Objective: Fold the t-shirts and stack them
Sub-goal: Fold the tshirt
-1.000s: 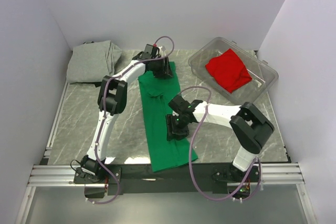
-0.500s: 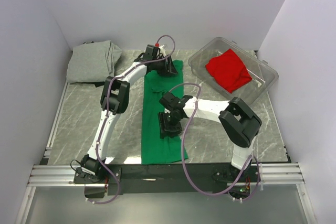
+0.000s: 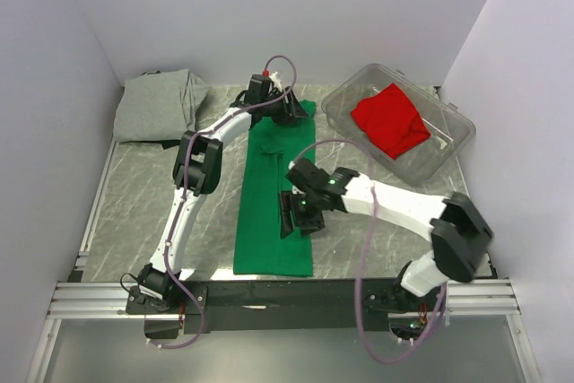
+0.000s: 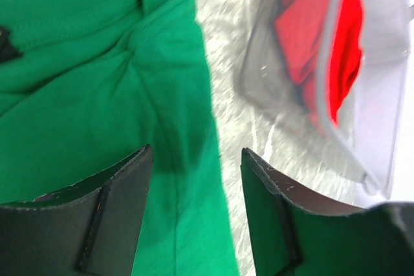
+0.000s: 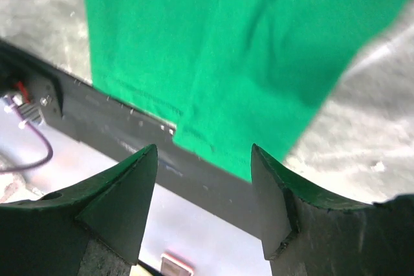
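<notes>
The green t-shirt (image 3: 269, 186) lies on the table as a long narrow strip, running from the far middle to the near edge. My left gripper (image 3: 289, 112) is open over its far end. In the left wrist view the gripper (image 4: 194, 153) straddles the right edge of the green t-shirt (image 4: 97, 95) and holds nothing. My right gripper (image 3: 296, 217) is open above the strip's right edge, toward its near end. In the right wrist view the gripper (image 5: 204, 150) is empty, with the green t-shirt's hem (image 5: 213, 43) beyond it. The red t-shirt (image 3: 387, 118) lies in the bin. The grey t-shirt (image 3: 160, 105) lies folded at the far left.
The clear plastic bin (image 3: 457, 136) stands at the far right and shows close to the left gripper in the left wrist view (image 4: 336, 127). The table's black front rail (image 3: 269, 291) runs just below the shirt's hem and shows in the right wrist view (image 5: 129, 140). Walls close in three sides.
The green shirt's near end has swung left, so the strip lies straighter. My right gripper went left, then back right a little. My left gripper shifted slightly right at the far end.
</notes>
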Robot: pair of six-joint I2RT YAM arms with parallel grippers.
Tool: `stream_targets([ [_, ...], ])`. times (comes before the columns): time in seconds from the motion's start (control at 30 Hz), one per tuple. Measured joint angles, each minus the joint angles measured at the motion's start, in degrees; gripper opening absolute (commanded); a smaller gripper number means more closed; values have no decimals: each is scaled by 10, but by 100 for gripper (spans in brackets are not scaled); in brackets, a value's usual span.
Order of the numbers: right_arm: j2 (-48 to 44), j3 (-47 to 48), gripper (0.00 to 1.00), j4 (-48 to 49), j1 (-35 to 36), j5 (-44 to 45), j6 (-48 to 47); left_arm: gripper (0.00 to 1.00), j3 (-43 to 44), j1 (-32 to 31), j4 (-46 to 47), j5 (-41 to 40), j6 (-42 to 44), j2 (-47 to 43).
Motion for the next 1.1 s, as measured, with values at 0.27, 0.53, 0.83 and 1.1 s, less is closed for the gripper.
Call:
stream_targets([
  [0.27, -80, -101, 67, -14, 0, -2, -6, 64, -60, 6, 12, -24, -30, -88],
  [0.53, -95, -164, 65, -3, 1, -36, -33, 64, -276, 20, -29, -132, -6, -381],
  [0.83, -107, -221, 61, 48, 11, -93, -46, 60, -653, 8, -164, -242, -3, -708],
  [1.1, -90, -227, 60, 82, 16, -111, -65, 59, -854, -13, -306, -243, -43, -899],
])
